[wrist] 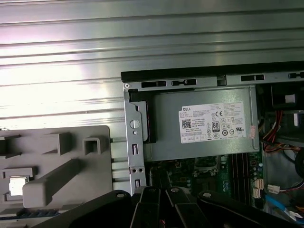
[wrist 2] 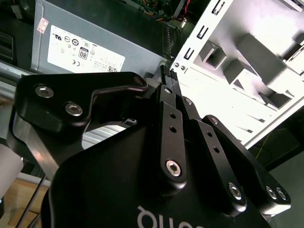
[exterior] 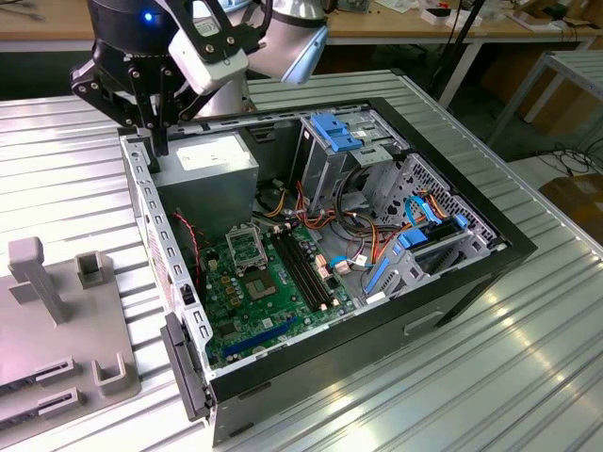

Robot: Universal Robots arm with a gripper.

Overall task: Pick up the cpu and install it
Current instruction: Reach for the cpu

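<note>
Hovers at the case [exterior: 377,315] rim, gripper [exterior: 156,146] fingers [wrist 2: 167,95] pressed together, empty. Best to spread them squarely over the cpu [wrist: 17,186] in the grey holder [wrist: 57,142], pinching edges only.

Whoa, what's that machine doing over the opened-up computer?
A robot arm's gripper hangs shut, holding nothing, above the corner of the open computer case by the power supply. The cpu lies in the grey tray beside the case, not yet picked up. The socket on the green board appears empty.
</note>
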